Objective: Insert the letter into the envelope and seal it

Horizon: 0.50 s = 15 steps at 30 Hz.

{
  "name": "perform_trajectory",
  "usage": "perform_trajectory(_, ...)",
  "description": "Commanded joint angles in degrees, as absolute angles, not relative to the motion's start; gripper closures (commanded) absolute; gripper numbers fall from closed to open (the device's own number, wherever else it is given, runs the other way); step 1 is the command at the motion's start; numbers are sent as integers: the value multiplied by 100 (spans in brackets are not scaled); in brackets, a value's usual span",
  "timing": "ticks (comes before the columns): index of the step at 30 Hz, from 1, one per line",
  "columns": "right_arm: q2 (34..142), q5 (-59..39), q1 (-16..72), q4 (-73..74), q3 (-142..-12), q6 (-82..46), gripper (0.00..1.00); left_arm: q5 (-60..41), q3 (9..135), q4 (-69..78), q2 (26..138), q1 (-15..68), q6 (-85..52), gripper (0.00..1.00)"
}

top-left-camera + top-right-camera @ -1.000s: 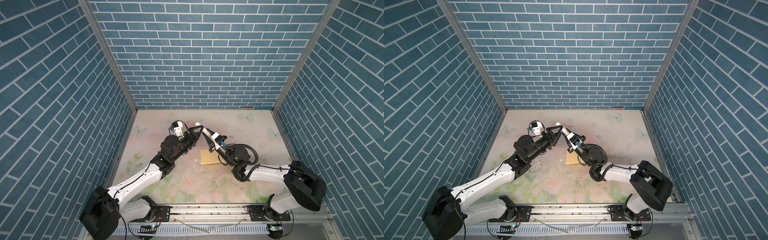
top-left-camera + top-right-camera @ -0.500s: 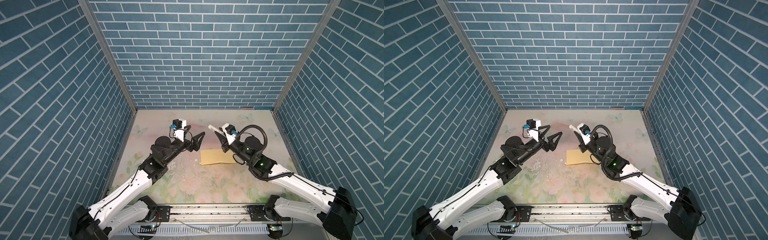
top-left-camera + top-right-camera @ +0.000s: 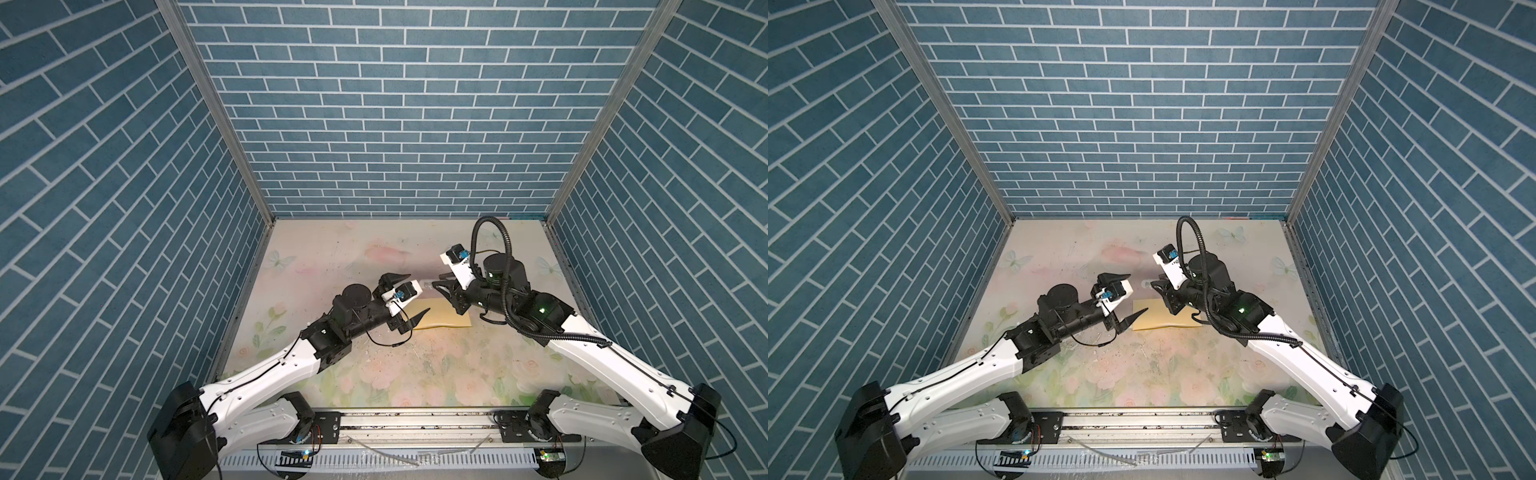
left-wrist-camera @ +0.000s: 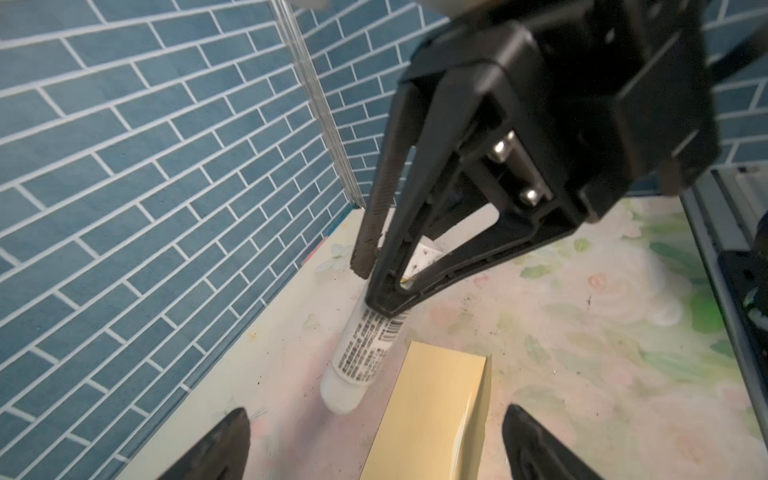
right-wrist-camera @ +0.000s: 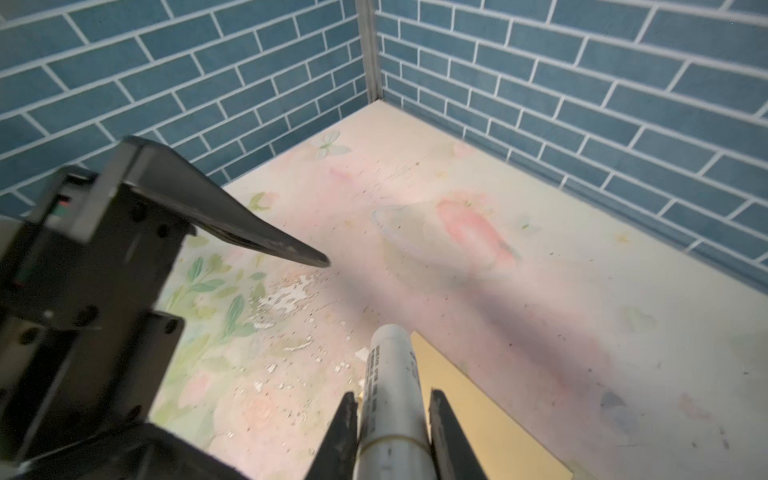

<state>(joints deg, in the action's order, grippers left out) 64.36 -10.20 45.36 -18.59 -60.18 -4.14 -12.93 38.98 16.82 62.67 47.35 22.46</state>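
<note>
Right wrist view: right gripper [image 5: 392, 399] clamps a glue stick [image 5: 390, 370] by the envelope [image 5: 482, 403], left gripper [image 4: 376, 415] gapes empty; letter unseen, probably inside, so sealing remains.

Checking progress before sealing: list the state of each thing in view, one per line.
Plain mustard-yellow paper envelope: flat on the floral tabletop, unheld; seal cannot be told.
Right tool: shut on the white cylindrical glue stick.
Glue stick: clamped, sticking out past the fingertips.
Left tool: open, empty, at the envelope's end.
Tan bordered paper letter: not in view.
</note>
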Motion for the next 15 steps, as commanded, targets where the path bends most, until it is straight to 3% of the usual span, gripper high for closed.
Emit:
perform_trajectory(1, 6529, -1685, 4522, -2360, -6402, -686, 100, -1298, 4147, 1572, 6449, 4816, 2850, 10)
perform_trajectory(6, 6608, -1978, 4518, -2433, -6495, -697, 100, -1410, 4149, 1717, 6643, 4825, 2962, 24)
perform_trajectory(15, 6648, -2209, 4522, -2461, -6602, -729, 100, -1723, 4131, 1772, 6794, 4833, 3093, 37)
